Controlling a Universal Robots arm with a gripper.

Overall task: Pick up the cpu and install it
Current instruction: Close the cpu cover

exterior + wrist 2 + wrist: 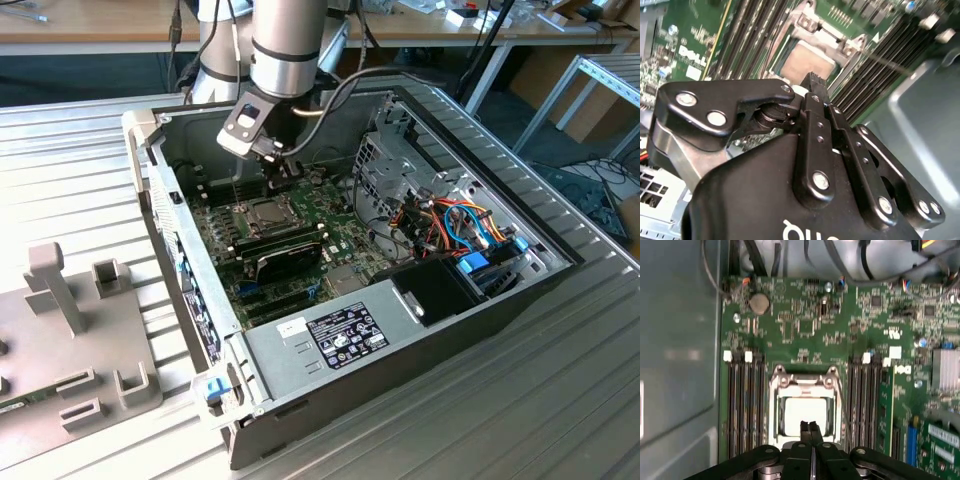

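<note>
The cpu [262,212] is a small silver-grey square lying flat inside its metal socket frame [774,407] on the green motherboard [340,215] of an open computer case. In both wrist views the cpu [801,412] [802,62] lies just beyond the fingertips. My gripper [284,178] hangs a little above the socket, towards its far edge. Its two black fingers are pressed together, with nothing between them, in the first wrist view [810,429] and the second wrist view [813,80].
Rows of black memory slots [742,405] [862,405] flank the socket. The case wall [165,190] rises at the exterior view's left, a drive cage [400,150] and coloured cables [460,225] at its right. A power supply [330,335] lies in front. A grey fixture [70,320] stands outside the case.
</note>
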